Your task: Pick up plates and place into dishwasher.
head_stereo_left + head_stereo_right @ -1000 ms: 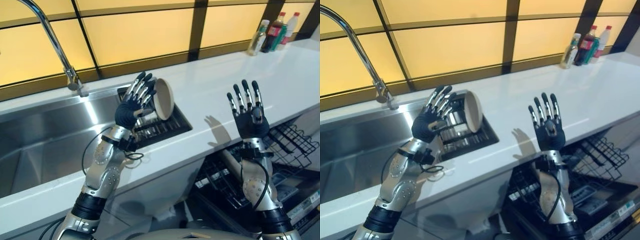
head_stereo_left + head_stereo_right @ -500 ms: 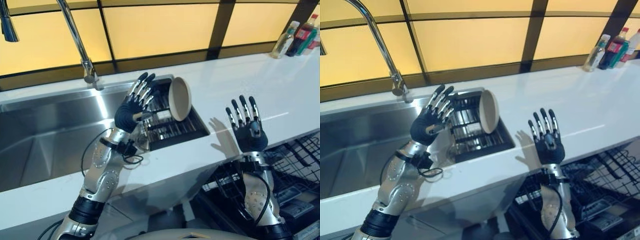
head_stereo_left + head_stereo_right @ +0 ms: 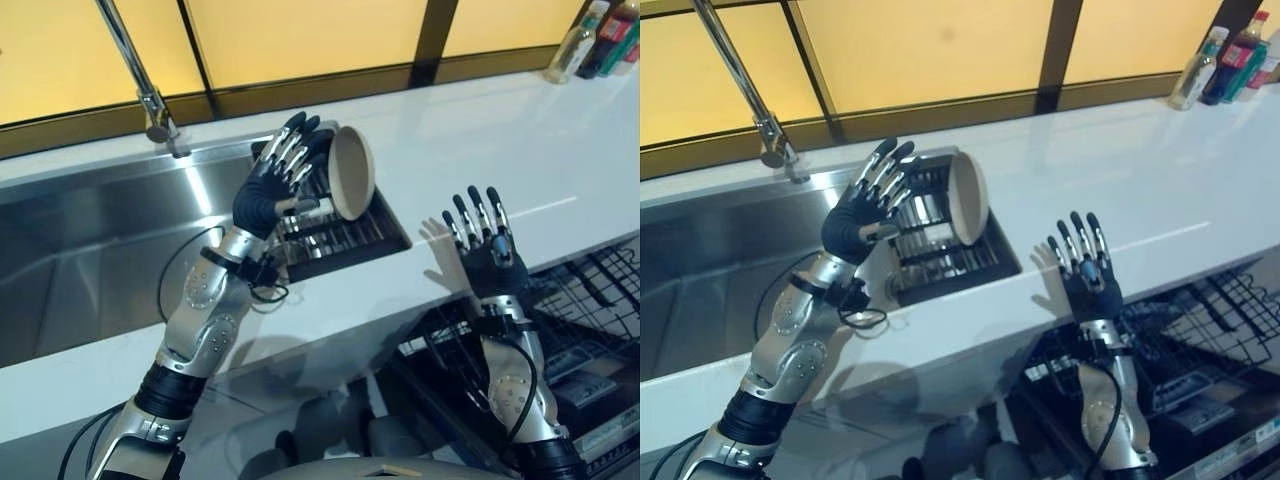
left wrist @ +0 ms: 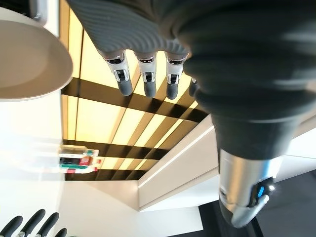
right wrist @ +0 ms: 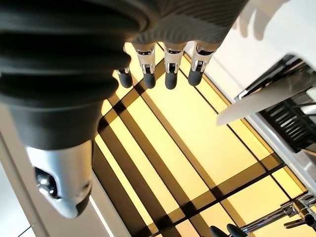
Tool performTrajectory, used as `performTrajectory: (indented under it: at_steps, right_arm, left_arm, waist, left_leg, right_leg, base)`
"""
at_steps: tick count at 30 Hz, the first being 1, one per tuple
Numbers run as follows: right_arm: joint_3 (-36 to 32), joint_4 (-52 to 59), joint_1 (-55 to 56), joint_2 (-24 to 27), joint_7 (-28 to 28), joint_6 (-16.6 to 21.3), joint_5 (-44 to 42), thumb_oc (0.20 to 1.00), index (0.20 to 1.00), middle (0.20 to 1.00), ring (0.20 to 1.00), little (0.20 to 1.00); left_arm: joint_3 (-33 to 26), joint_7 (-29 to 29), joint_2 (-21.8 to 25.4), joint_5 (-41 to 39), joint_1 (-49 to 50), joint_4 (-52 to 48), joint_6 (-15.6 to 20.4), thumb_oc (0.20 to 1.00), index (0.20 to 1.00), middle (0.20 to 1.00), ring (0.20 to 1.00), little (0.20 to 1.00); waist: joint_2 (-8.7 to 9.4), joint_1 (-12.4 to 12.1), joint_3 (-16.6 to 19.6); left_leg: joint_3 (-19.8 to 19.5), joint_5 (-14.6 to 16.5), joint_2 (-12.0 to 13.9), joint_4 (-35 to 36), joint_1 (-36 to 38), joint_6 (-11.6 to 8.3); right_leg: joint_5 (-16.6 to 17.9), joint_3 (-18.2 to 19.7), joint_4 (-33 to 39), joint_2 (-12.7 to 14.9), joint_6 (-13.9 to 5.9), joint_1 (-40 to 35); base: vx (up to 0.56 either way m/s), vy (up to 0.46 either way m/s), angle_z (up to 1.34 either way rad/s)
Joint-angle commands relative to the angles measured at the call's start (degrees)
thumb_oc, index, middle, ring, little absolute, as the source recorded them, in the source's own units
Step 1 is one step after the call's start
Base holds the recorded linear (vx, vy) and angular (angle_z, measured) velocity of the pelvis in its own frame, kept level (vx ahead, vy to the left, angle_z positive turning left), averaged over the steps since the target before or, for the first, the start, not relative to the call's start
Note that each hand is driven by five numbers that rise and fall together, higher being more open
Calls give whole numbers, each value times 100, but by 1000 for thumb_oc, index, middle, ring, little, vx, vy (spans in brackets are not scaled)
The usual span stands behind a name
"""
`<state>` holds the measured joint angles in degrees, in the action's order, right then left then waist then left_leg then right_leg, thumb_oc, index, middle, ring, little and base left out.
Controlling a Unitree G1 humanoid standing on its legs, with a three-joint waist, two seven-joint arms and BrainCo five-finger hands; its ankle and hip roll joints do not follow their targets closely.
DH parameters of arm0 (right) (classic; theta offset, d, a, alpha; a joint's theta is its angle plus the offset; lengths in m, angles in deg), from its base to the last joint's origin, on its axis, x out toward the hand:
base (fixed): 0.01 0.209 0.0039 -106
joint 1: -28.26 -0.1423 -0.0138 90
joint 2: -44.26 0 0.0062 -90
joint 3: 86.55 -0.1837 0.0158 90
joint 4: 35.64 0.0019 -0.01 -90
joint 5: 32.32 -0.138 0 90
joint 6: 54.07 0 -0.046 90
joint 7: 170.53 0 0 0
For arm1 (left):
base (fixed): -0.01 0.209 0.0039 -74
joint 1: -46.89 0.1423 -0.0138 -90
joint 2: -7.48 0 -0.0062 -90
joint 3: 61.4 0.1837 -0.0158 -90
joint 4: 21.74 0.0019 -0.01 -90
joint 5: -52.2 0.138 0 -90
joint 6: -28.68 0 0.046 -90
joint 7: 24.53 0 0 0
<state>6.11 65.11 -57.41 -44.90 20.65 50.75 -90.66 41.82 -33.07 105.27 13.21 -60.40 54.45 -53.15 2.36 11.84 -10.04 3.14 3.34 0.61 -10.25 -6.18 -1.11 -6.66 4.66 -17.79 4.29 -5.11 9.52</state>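
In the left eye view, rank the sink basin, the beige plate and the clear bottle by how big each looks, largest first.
1. Sink basin, by far the widest.
2. Beige plate, standing on edge in the dish rack.
3. Clear bottle at the counter's far end; being farthest from the camera, it may look smaller than it really is.

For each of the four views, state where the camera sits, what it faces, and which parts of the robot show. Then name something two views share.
Left eye view: on the head, looking down at the sink, dish rack and plate; both arms, left hand, right hand.
Right eye view: beside it, same scene.
Left wrist view: on the left wrist, along its straight fingers towards the yellow panels.
Right wrist view: on the right wrist, along its fingers to those panels.
Shared: both wrist views show the plate's rim.
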Motion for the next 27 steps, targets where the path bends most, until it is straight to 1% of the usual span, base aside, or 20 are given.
performTrajectory:
  at_steps: [1, 4, 7, 9, 12, 13, 15, 19, 20, 21, 22, 23, 26, 27]
  right_arm:
    - [-197, 436, -229, 145, 293, 134, -247, 1000, 1000, 1000, 1000, 1000]
    - [-217, 469, -264, 222, 318, 110, -248, 1000, 1000, 1000, 1000, 1000]
    - [-266, 421, -313, 241, 338, 36, -206, 1000, 1000, 1000, 1000, 1000]
    - [-302, 372, -331, 216, 380, -1, -165, 1000, 1000, 1000, 1000, 1000]
    - [-334, 384, -389, 239, 364, 2, -177, 1000, 1000, 1000, 1000, 1000]
    - [-331, 385, -405, 250, 360, 10, -187, 1000, 1000, 1000, 1000, 1000]
    - [-269, 433, -422, 287, 326, 51, -184, 1000, 1000, 1000, 1000, 1000]
    - [-205, 538, -436, 417, 272, 150, -267, 1000, 1000, 1000, 1000, 1000]
    - [-220, 528, -454, 457, 252, 125, -293, 1000, 1000, 1000, 1000, 1000]
    - [-226, 525, -462, 459, 245, 118, -293, 1000, 1000, 1000, 1000, 1000]
    - [-272, 504, -477, 483, 217, 43, -292, 1000, 1000, 1000, 1000, 1000]
    - [-337, 467, -510, 506, 195, -43, -318, 1000, 1000, 1000, 1000, 1000]
    - [-429, 369, -617, 477, 171, -257, -330, 1000, 1000, 1000, 1000, 1000]
    - [-469, 379, -663, 469, 145, -362, -293, 1000, 1000, 1000, 1000, 1000]
  left_arm:
    - [-237, 138, 145, 314, -321, 76, 460, 1000, 1000, 1000, 1000, 1000]
    - [-215, 226, 207, 459, -488, 109, 539, 1000, 1000, 1000, 1000, 1000]
    - [-209, 274, 213, 329, -697, 154, 512, 1000, 1000, 1000, 1000, 1000]
    - [-199, 291, 132, 201, -774, 161, 503, 1000, 1000, 1000, 1000, 1000]
    - [-175, 264, 34, 195, -717, 36, 585, 1000, 1000, 1000, 1000, 1000]
    - [-163, 252, 14, 270, -685, -5, 605, 1000, 1000, 1000, 1000, 1000]
    - [-126, 298, 23, 720, -628, -63, 655, 1000, 1000, 1000, 1000, 1000]
    - [-146, 429, 339, 1094, -816, -56, 682, 1000, 1000, 1000, 1000, 1000]
    - [-199, 516, 508, 1231, -980, 7, 660, 1000, 1000, 1000, 1000, 1000]
    - [-206, 534, 546, 1240, -1030, 27, 655, 1000, 1000, 1000, 1000, 1000]
    - [-283, 614, 745, 1279, -1252, 98, 616, 1000, 1000, 1000, 1000, 1000]
    - [-382, 681, 936, 1079, -1472, 184, 531, 1000, 1000, 1000, 1000, 1000]
    - [-512, 793, 1182, 792, -2029, 589, 485, 1000, 1000, 1000, 1000, 1000]
    - [-529, 894, 1266, 719, -2293, 731, 398, 1000, 1000, 1000, 1000, 1000]
  waist:
    - [-24, 121, -121]
    - [-20, 170, -204]
    - [-27, 202, -255]
    - [-32, 212, -278]
    - [-14, 176, -386]
    - [-4, 164, -415]
    - [19, 135, -470]
    - [49, 139, -549]
    - [39, 161, -547]
    - [39, 164, -551]
    - [17, 194, -527]
    - [-6, 214, -499]
    - [-67, 281, -464]
    - [-98, 318, -454]
  left_leg:
    - [293, 366, 285, -199, 177, 138]
    - [328, 330, 312, -241, 83, 117]
    - [340, 282, 340, -249, 30, 86]
    - [324, 242, 361, -233, -7, 64]
    - [237, 186, 375, -260, -161, 29]
    - [210, 168, 379, -270, -209, 17]
    - [172, 116, 401, -269, -290, -9]
    - [191, 55, 469, -293, -380, -52]
    - [225, 38, 494, -304, -382, -72]
    - [232, 36, 499, -307, -379, -76]
    - [258, 27, 512, -312, -369, -92]
    - [287, 22, 525, -302, -351, -104]
    - [355, 16, 543, -282, -307, -130]
    - [378, 17, 546, -270, -286, -137]
  right_leg:
    - [637, 258, 168, -249, -267, 726]
    - [634, 275, 113, -258, -257, 814]
    - [619, 284, 109, -273, -232, 816]
    - [607, 275, 106, -282, -215, 823]
    - [589, 241, 71, -305, -159, 894]
    - [586, 228, 67, -310, -141, 914]
    - [586, 206, 72, -324, -108, 949]
    - [588, 163, 62, -315, -75, 1002]
    - [587, 160, 58, -306, -72, 996]
    - [586, 163, 56, -305, -71, 993]
    - [572, 171, 45, -304, -67, 983]
    - [556, 172, 47, -295, -67, 964]
    - [529, 190, 57, -282, -65, 919]
    - [522, 199, 61, -273, -67, 906]
  base:
    - [-42, 27, -5]
    - [-25, 29, -8]
    - [5, 18, -4]
    - [22, 16, -6]
    - [-32, 7, -7]
    - [-61, -5, 2]
    - [-54, -9, 7]
    - [-29, -12, 7]
    - [0, 0, 0]
    - [47, 19, 0]
    - [72, 27, 0]
    - [88, 33, 0]
    - [77, 44, -3]
    - [64, 61, -12]
